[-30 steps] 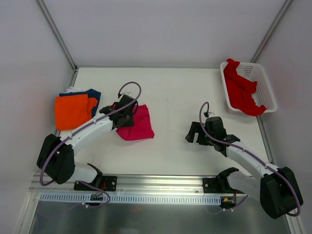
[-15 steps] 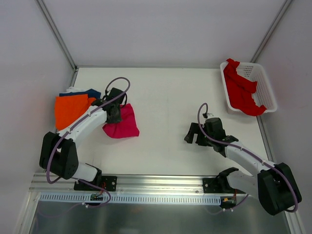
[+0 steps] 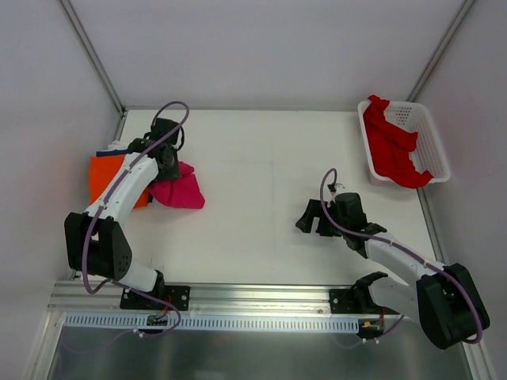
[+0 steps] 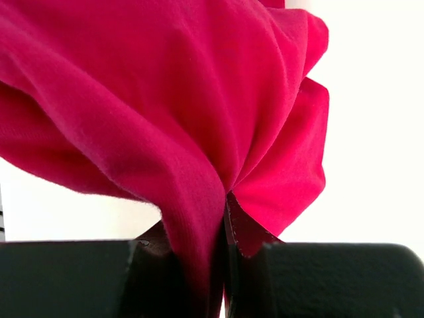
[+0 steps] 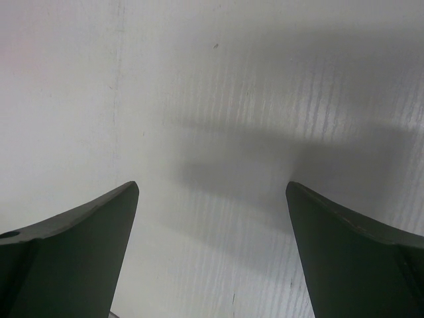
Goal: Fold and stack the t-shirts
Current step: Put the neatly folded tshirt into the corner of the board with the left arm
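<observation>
My left gripper (image 3: 169,168) is shut on the magenta t-shirt (image 3: 181,191), which hangs bunched from it at the left of the table, its left edge over the folded orange t-shirt (image 3: 101,176). In the left wrist view the magenta cloth (image 4: 199,119) fills the frame, pinched between my fingers. A navy t-shirt (image 3: 109,150) peeks out behind the orange one. A brighter red t-shirt (image 3: 392,146) lies in the white basket (image 3: 432,150) at the back right. My right gripper (image 3: 309,222) is open and empty over bare table; its fingers (image 5: 79,252) show spread apart.
White walls with metal posts close the back and sides. A metal rail runs along the near edge by the arm bases.
My left gripper has carried the magenta t-shirt left and back, from beside the orange shirt to partly over it. The right gripper has barely shifted.
</observation>
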Available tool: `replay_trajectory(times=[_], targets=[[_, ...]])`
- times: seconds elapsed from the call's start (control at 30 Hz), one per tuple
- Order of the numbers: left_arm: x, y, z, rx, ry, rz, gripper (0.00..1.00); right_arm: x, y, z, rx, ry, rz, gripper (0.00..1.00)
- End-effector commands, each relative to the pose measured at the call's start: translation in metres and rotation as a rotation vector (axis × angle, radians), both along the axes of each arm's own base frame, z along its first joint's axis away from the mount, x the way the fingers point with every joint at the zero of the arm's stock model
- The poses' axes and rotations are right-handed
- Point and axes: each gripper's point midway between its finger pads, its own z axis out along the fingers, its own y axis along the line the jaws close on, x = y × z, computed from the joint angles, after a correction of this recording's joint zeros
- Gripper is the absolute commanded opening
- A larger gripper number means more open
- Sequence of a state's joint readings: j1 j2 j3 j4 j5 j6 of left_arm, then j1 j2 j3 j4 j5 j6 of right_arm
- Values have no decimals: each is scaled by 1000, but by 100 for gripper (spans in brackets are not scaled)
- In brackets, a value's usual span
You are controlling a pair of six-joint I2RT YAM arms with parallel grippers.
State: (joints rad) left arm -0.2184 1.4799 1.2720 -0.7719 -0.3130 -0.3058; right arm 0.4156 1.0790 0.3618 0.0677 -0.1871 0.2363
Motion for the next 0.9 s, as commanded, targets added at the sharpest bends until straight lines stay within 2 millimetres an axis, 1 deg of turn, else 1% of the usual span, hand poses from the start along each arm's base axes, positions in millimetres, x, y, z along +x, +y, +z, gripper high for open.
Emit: replay_trajectory(times=[0.0, 0.13, 0.23, 0.3, 0.33, 0.4, 0.53, 0.57, 0.6, 0.67, 0.7, 0.8, 0.83, 0.87], targets=[[1, 7, 15, -9, 8, -75, 0, -17, -1, -13, 9, 53, 25, 99], [2, 17, 11, -27, 34, -111, 0, -20, -1, -12, 21, 40, 25, 100], [5, 30, 13, -32, 34, -113, 0, -21, -2, -11, 28, 30, 25, 99], [11, 32, 16, -82, 24, -117, 0, -22, -2, -12, 30, 29, 26, 100], [18, 34, 16, -74, 26, -118, 0, -23, -2, -12, 32, 32, 26, 99], [24, 42, 16, -46, 34, -122, 0, -25, -2, -13, 34, 31, 30, 100], [38, 44, 16, -49, 36, -145, 0, -27, -2, -13, 42, 32, 34, 99], [42, 44, 18, -35, 35, -175, 0, -28, -1, -13, 43, 30, 36, 100], [44, 52, 19, -42, 33, -164, 0, -28, -1, -12, 46, 25, 37, 100], [49, 52, 24, -58, 18, -185, 0, -28, -1, -11, 49, 23, 37, 100], [52, 50, 26, -95, 9, -198, 0, -27, 0, -10, 51, 19, 39, 99], [60, 43, 40, -161, -30, -237, 0, -26, 1, -9, 57, 13, 43, 99], [67, 42, 48, -177, -51, -249, 0, -27, 2, -10, 61, 17, 46, 99], [68, 45, 50, -182, -47, -247, 0, -27, 2, -11, 62, 19, 48, 99]])
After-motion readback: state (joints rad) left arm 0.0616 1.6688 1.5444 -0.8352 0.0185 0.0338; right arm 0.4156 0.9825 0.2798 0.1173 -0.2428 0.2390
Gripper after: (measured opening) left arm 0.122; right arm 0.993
